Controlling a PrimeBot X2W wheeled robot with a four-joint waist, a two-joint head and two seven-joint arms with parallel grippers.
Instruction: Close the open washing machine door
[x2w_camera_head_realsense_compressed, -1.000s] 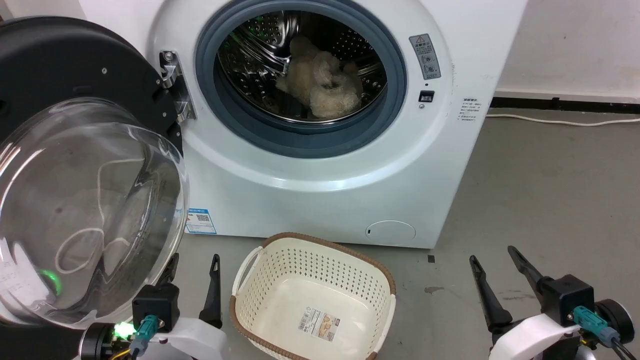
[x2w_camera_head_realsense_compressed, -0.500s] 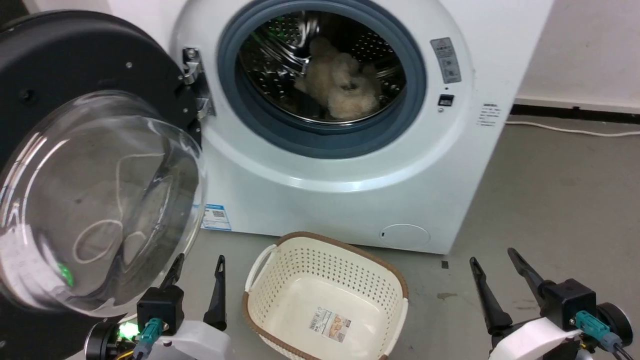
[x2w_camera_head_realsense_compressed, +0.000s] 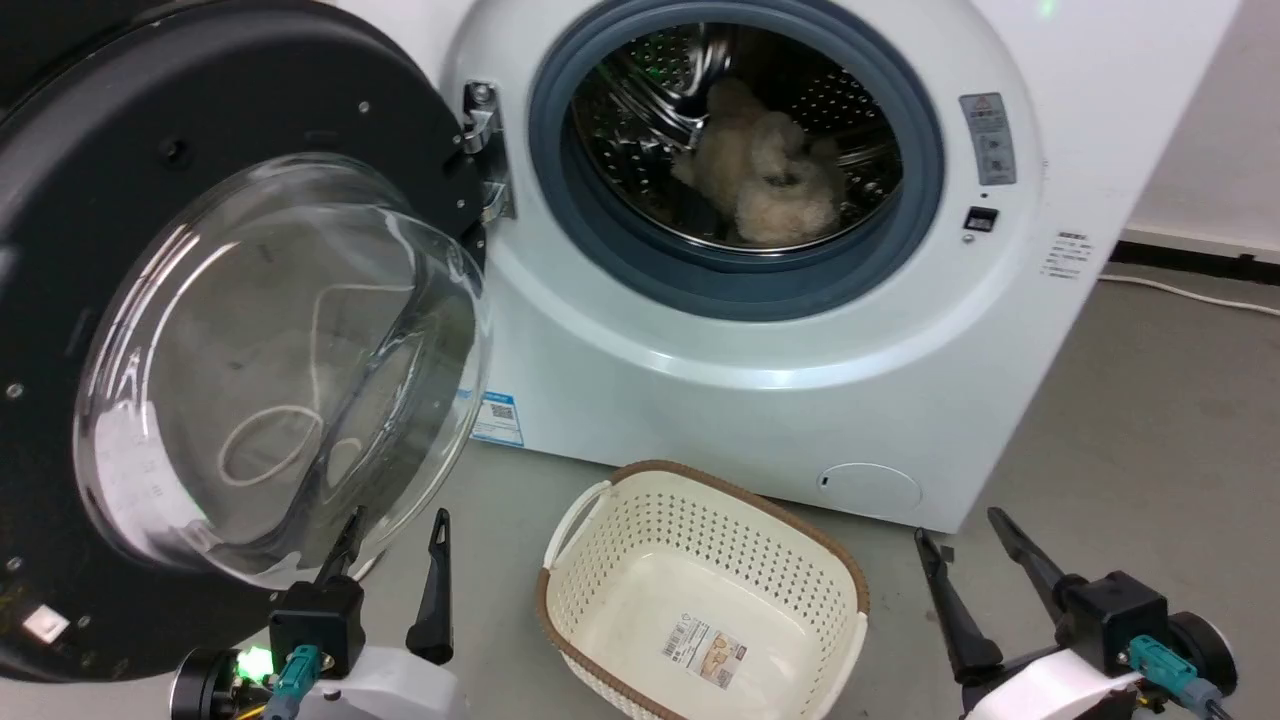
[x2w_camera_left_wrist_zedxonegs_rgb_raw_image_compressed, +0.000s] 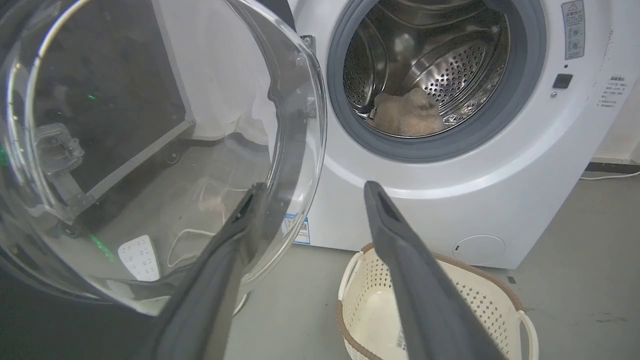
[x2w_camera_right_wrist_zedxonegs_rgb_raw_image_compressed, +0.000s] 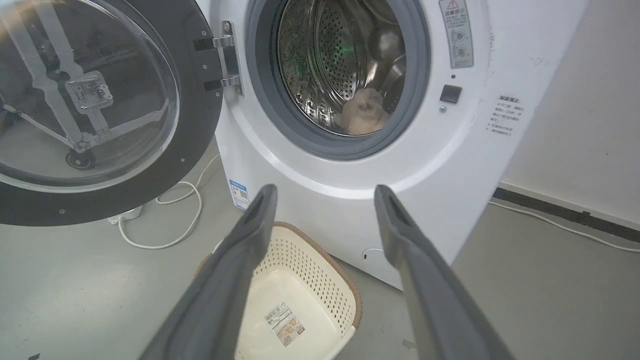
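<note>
One washing machine door (x2w_camera_head_realsense_compressed: 240, 350), swung wide open at the left of one white washing machine (x2w_camera_head_realsense_compressed: 760, 400). In the steel drum (x2w_camera_head_realsense_compressed: 650, 130), one beige plush toy (x2w_camera_head_realsense_compressed: 765, 180). Grey concrete floor (x2w_camera_head_realsense_compressed: 1150, 420), with one cream laundry basket (x2w_camera_head_realsense_compressed: 690, 530) near. White wall (x2w_camera_head_realsense_compressed: 1220, 150) far right. Left end effector (x2w_camera_head_realsense_compressed: 395, 520) by the door's lower edge and right end effector (x2w_camera_head_realsense_compressed: 958, 525) near right, both spread open, empty.

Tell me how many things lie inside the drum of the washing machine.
1: a fluffy beige item at the bottom of the drum. Others may be hidden behind its front rim.
</note>
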